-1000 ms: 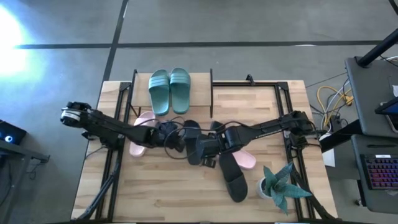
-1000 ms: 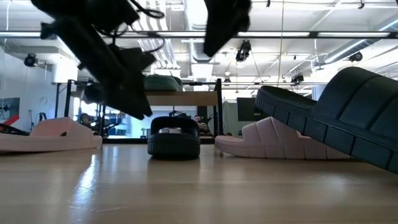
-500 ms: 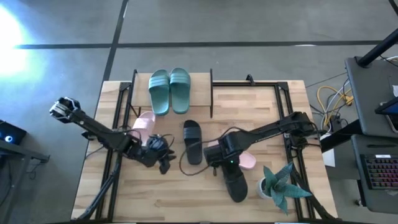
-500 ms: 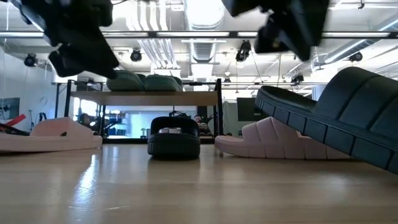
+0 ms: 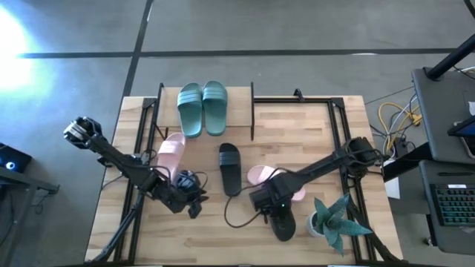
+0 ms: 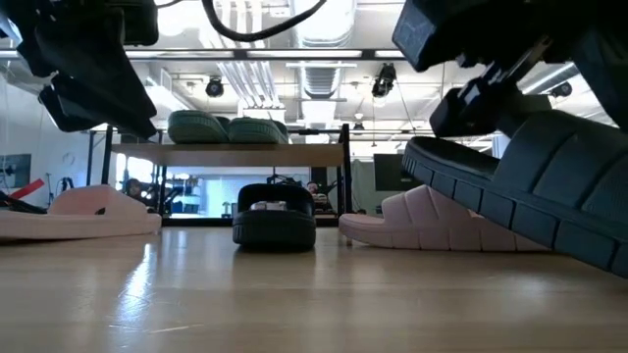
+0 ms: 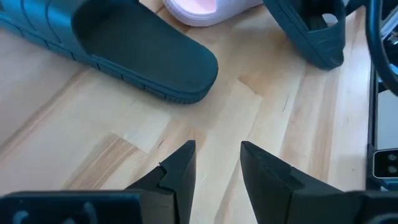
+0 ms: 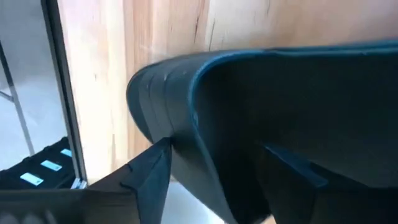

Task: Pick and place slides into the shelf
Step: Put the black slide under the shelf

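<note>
Two green slides (image 5: 202, 107) lie side by side on the shelf's top board (image 5: 239, 119) at the far side. A pink slide (image 5: 169, 153) and a black slide (image 5: 229, 168) lie flat on the table. A second black slide (image 5: 282, 221) leans with its far end on the other pink slide (image 6: 432, 221). My right gripper (image 5: 266, 202) is open at the leaning slide's strap. My left gripper (image 5: 194, 204) hangs open over bare table at the near left and holds nothing. My right gripper has one finger (image 8: 149, 177) on either side of the black slide's strap, coming slanting from above. Whether the fingers touch it, I cannot tell. The slide still leans on the pink slide, its near end on the table.
A green spiky potted plant (image 5: 334, 219) stands at the near right, close to the black slide. Black side rails (image 5: 137, 148) run along both table sides. A loose cable (image 5: 236, 215) loops over the table between the arms. Bare wood lies at the near middle.
My left gripper has drawn back from the table's middle, beside the flat black slide, toward the near left corner. My right gripper has gone from the middle toward the near right and down onto the leaning black slide. No slide has moved.
</note>
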